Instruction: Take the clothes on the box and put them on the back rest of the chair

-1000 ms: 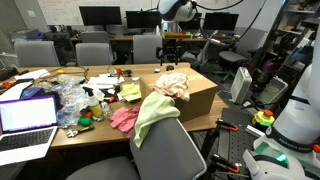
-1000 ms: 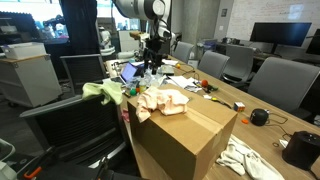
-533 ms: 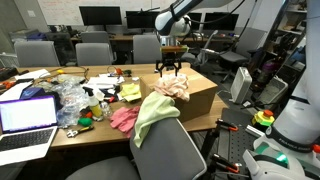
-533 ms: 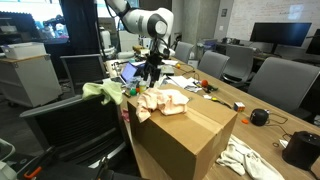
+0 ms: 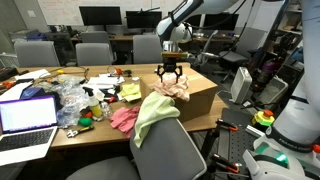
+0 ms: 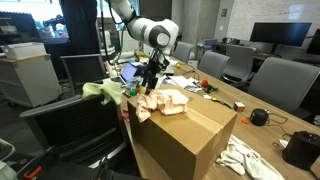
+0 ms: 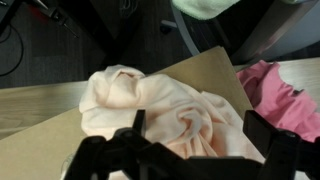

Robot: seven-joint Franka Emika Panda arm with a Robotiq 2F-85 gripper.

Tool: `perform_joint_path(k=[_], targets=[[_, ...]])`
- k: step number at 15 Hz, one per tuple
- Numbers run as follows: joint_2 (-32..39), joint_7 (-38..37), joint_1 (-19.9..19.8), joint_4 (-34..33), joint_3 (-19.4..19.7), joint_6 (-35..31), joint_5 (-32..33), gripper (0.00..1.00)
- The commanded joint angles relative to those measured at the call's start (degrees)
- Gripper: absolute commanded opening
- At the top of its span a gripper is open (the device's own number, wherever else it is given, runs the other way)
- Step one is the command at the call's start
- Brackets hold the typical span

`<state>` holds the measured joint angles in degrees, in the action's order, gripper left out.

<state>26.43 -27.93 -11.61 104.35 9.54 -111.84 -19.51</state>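
1. Hovering the hand close over the peach cloth, fingers spread wide and gripping nothing.
2. Finding that cloth, in the wrist view, bunched on top of the box, lying between the two open fingers and not yet pinched; being unable to tell whether the tips are touching the fabric.
3. Noting a green cloth already draped over the back rest of the chair, so judging part of the job as done.
4. Counting the peach cloth as the only piece left on the box, as far as both exterior views show.
5. Leaving aside a pink cloth lying on the bench just beside the box.
6. Judging what is left: lowering, closing on the peach cloth, lifting it clear, carrying it across to the chair and draping it beside the green cloth.
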Motion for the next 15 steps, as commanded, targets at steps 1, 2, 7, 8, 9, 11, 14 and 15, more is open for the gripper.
perform_joint_path(k=[1,2,7,8,9,11,14,15], targets=[[-0.4,0.7,-0.2,1.0,0.1,-0.7,-3.0,1.0],[-0.4,0.7,-0.2,1.2,0.0,-0.6,-3.4,1.0],[0.3,0.3,0.1,1.5,0.0,-0.3,-3.9,1.0],[0.5,0.4,0.1,1.5,0.0,-0.3,-4.0,1.0],[0.6,0.3,0.1,1.5,0.0,-0.2,-3.9,1.0],[0.7,0.4,0.0,1.8,0.0,-0.2,-4.0,1.0],[0.6,-0.9,0.3,2.3,0.5,-0.5,-3.4,1.0],[0.5,-2.1,0.5,2.7,0.9,-1.2,-3.2,1.0]])
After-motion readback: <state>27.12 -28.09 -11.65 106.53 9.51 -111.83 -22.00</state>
